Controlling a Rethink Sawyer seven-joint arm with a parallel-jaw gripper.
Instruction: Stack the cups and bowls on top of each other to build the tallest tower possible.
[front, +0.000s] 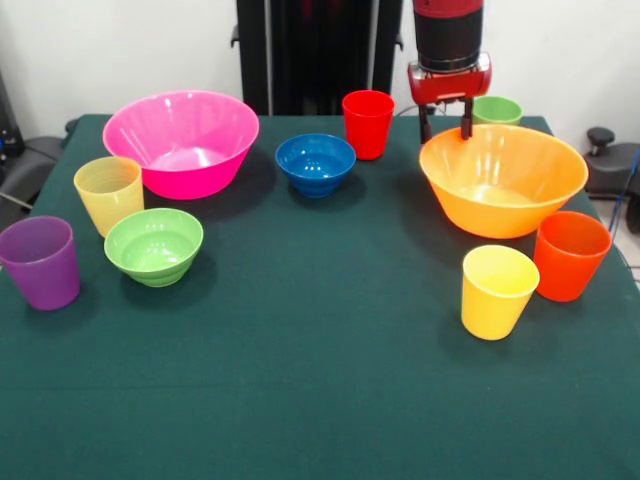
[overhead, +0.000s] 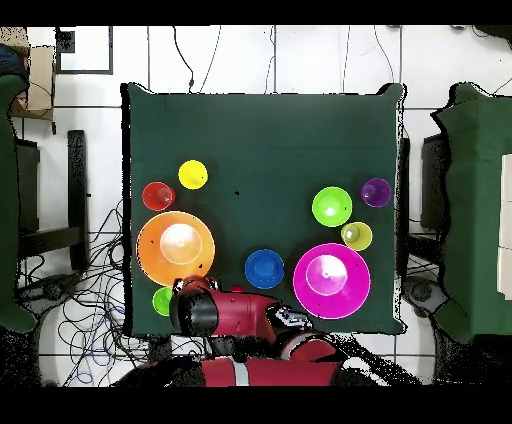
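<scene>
Front view gives you the hand (front: 446, 129) hanging at the far rim of the orange bowl (front: 503, 181), its two fingers apart and holding nothing (one tip sits right at the rim). The green cup (front: 497, 109) stands just behind that bowl, the red cup (front: 368, 123) to its left, then the blue bowl (front: 315, 163) and the pink bowl (front: 181, 142). On the left you have the pale yellow cup (front: 108, 193), the light green bowl (front: 154, 245) and the purple cup (front: 41, 262). Near the right edge of the table (front: 320, 400) stand the bright yellow cup (front: 497, 291) and the orange-red cup (front: 571, 255). Everything is upright and nothing is stacked.
</scene>
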